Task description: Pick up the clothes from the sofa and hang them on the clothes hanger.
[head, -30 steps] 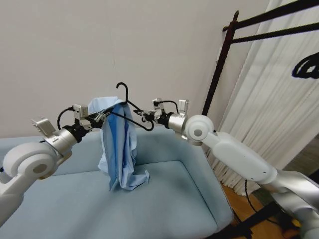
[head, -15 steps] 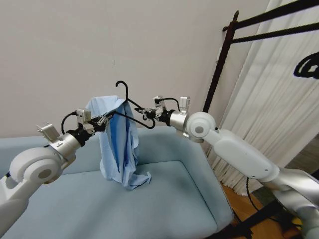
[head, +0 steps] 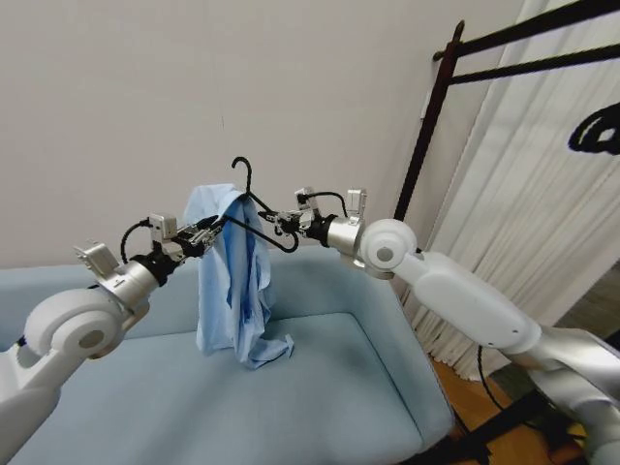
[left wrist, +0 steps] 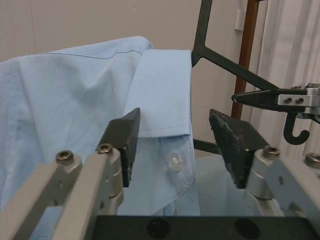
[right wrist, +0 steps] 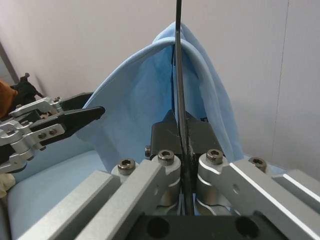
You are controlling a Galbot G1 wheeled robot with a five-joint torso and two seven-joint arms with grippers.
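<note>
L claw (left wrist: pixel 175 131) released, jaws apart at blue shirt (head: pixel 231 281) collar; R claw (right wrist: pixel 181 131) clenched on black hanger (right wrist: pixel 177 25), shirt draped over it above sofa (head: pixel 329 387). Dressing step looks half done. Next probably needs other shoulder put onto hanger's bare arm w/o shirt slipping.

shell (head: pixel 465 305) white-silver | cables (head: pixel 124 232) black | left end effector (left wrist: pixel 175 131) black-padded, hex screws (left wrist: pixel 65 157)

Pale blue sofa (head: pixel 320 407); hanging shirt (head: pixel 232 291) tail reaches seat cushion.

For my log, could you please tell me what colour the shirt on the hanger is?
The shirt is light blue, clearest in the left wrist view.
</note>
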